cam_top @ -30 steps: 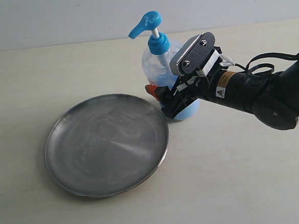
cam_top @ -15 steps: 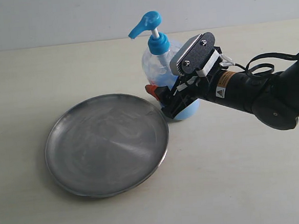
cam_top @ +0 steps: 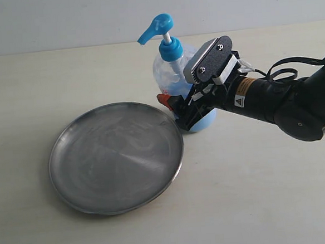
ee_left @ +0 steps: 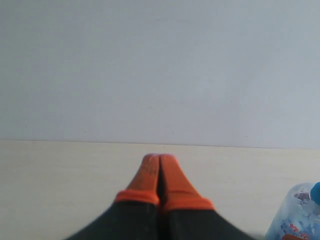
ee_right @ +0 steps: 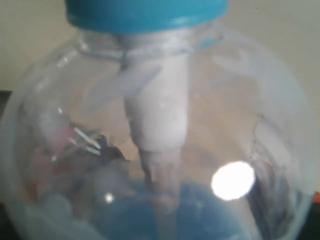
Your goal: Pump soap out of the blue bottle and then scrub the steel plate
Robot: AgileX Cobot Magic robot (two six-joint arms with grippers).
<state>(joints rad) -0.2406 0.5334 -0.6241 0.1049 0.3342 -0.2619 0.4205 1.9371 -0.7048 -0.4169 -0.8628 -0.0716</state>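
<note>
Now, right tool (cam_top: 175, 102) clamped around blue bottle (cam_top: 167, 71), steel plate (cam_top: 116, 159) beside, left tool (ee_left: 159, 167) together

White warning-triangle sticker (cam_top: 239, 100) on the black robot arm (cam_top: 295, 110), beside a small orange label (cam_top: 248, 84), unreadable. Red print on the clear plastic blue-pump bottle (ee_left: 295, 212), too blurred to read.

Bottle (cam_top: 167, 71) clear, pump (cam_top: 157, 26) blue; soap (ee_right: 210, 220) pale blue; plate (cam_top: 116, 156) silver-grey; left claw (ee_left: 159, 161) orange-tipped

The right arm (cam_top: 284, 105) reaches in low, jaws gripping the blue bottle (cam_top: 167, 71); the left gripper (ee_left: 159, 160) holds its jaws pressed together.
</note>
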